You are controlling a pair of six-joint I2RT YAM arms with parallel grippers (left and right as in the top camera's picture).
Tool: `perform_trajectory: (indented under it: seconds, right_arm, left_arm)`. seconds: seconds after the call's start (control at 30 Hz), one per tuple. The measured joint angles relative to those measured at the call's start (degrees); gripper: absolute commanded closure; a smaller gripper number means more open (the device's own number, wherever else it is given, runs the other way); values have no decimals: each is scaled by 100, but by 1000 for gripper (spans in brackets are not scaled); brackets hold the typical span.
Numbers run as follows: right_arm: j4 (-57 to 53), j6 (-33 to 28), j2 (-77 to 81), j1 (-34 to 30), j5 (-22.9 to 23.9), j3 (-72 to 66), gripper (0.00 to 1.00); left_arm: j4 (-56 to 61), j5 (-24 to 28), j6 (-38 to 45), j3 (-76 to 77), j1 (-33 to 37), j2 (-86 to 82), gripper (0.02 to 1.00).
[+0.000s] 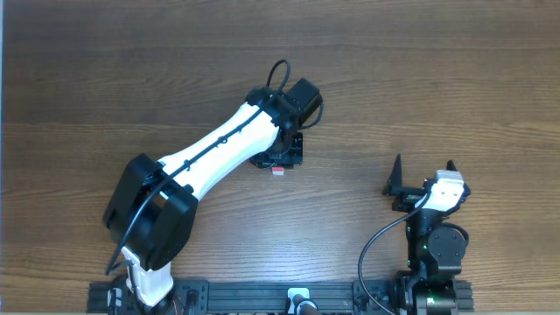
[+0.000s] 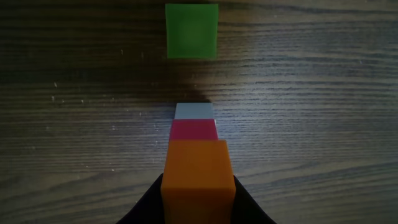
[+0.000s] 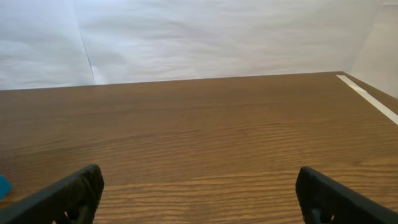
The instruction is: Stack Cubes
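From where I stand, the left arm stretches out from its base to the middle of the wooden table, and its left gripper is clamped around an orange cube, one dark finger on each side of it. Looking down through the left wrist view, a red cube shows just past the orange one and a pale grey cube just past the red, all three in one straight line like a column seen from above. I cannot tell whether the orange cube is touching the red one or hanging just over it. From overhead, a sliver of red and pale colour peeks out at the edge of that gripper. A green cube sits flat on the table on its own, apart from the other three, with a dark shadow on the wood between them. The right arm is tucked close to its base at the near right side, and the right gripper has its fingers spread wide with nothing between them, over bare wood. Beyond it, the tabletop runs to a white backdrop, with a pale strip of tape near the far corner.
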Motion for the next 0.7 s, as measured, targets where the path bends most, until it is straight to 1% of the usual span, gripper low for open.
perform_trajectory:
  seconds: [0.7]
  right_arm:
    - [0,0,0,0,0,0,9]
  left_arm:
    - [-42,59,-4,0,0,0,978]
